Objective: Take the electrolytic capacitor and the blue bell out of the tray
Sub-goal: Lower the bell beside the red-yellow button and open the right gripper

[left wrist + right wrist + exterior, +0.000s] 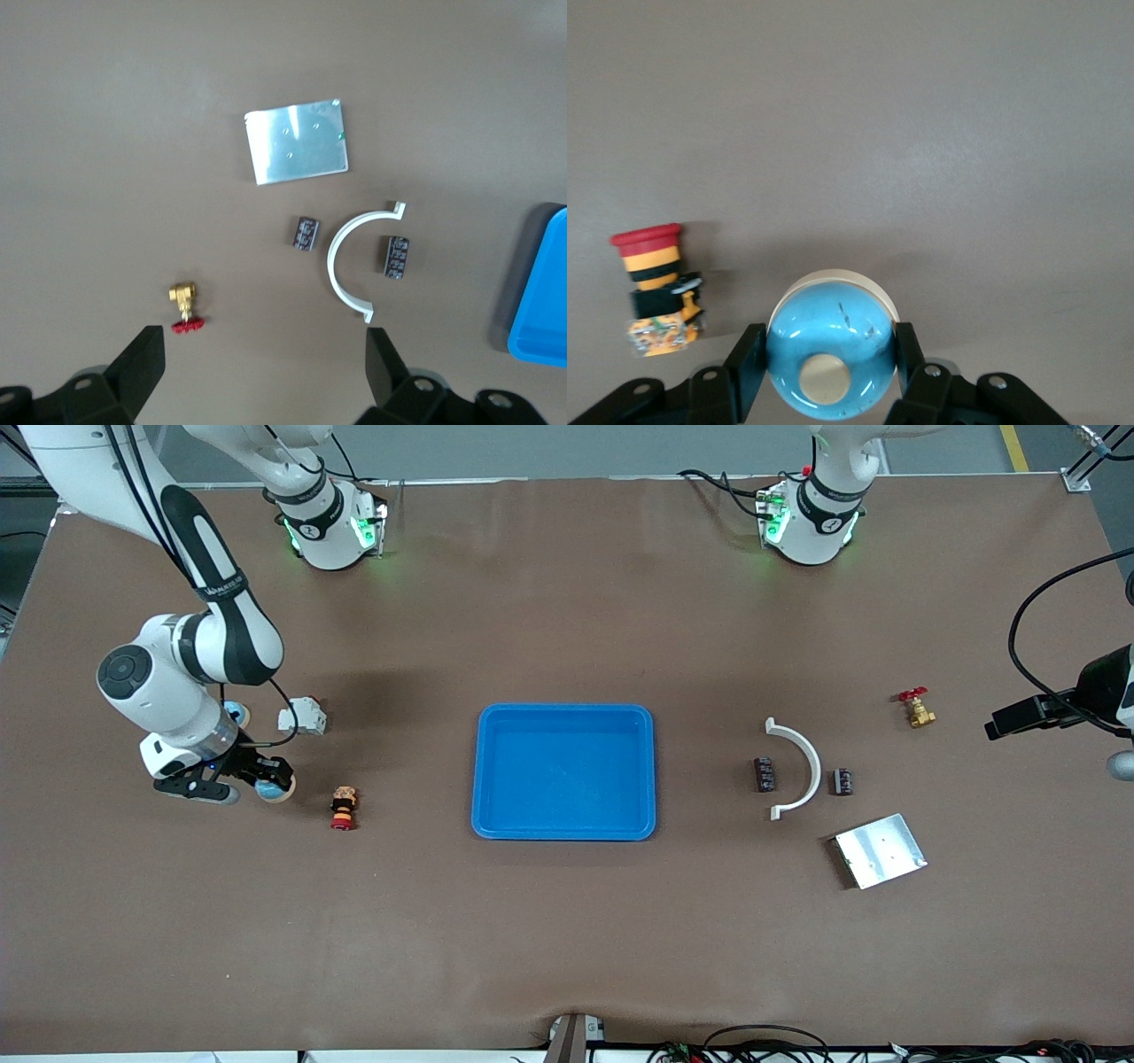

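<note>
Closest to the front cam, toward the left arm's end, lies a silver plate, not part of the job. Next back, mid-table, the tray shows only bare blue floor, so both removals look done or nearly so. Level w/ it, toward the right arm's end, the right gripper is clamped on the blue bell, low over the table beside a red-capped push button. Probably a set-down spot well clear of the tray; can't tell if the bell touches down. 2 dark capacitor-like parts flank a white curved bracket. Farthest, by a brass valve, the left gripper waits, fingers spread wide, holding nothing.
</note>
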You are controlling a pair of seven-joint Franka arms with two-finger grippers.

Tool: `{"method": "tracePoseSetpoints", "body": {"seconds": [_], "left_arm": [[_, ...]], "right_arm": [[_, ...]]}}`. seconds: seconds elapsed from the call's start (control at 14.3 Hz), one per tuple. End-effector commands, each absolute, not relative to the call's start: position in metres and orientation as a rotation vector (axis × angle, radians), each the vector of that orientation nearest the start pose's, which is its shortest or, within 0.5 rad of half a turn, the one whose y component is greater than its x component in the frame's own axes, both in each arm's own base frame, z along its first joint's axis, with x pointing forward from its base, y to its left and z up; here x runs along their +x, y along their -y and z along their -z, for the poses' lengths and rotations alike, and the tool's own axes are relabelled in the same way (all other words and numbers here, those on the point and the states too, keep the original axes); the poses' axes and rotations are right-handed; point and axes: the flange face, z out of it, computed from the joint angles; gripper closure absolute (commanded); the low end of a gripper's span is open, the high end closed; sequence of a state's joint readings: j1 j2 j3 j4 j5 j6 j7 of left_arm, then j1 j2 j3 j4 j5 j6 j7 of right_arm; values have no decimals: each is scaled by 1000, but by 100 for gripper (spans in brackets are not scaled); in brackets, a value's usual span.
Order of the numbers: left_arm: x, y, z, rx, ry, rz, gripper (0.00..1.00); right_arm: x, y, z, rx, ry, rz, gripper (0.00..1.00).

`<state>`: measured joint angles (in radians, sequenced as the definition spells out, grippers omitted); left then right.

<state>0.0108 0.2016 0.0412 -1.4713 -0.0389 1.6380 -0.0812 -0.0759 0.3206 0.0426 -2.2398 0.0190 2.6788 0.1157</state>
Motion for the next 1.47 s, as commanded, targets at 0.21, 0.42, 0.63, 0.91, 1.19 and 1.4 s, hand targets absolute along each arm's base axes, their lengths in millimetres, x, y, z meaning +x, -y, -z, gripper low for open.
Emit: {"method": "tracePoseSetpoints", "body": {"seconds": [0.21,0.42,0.63,0.91,1.19,1.4], "left_arm": [[623,-8,-571,-3185,170,57,0],[619,1,-580,-3198,135,73,0],[601,9,-599,-3171,123,75,0],[544,14,-622,-3164,75,110,0],[552,10,-640,-3157,75,193,0],[561,16,-633,-3164,59,200,0]], "right_arm": [[563,31,-214,-3086,-283,145,100],[562,33,-207,-3084,-297,125,100],[562,33,-199,-3084,-295,106,100],[562,33,-196,-3083,-298,101,100],[562,32,-192,-3083,-298,92,100],[561,36,-187,-3082,-308,80,100]]}}
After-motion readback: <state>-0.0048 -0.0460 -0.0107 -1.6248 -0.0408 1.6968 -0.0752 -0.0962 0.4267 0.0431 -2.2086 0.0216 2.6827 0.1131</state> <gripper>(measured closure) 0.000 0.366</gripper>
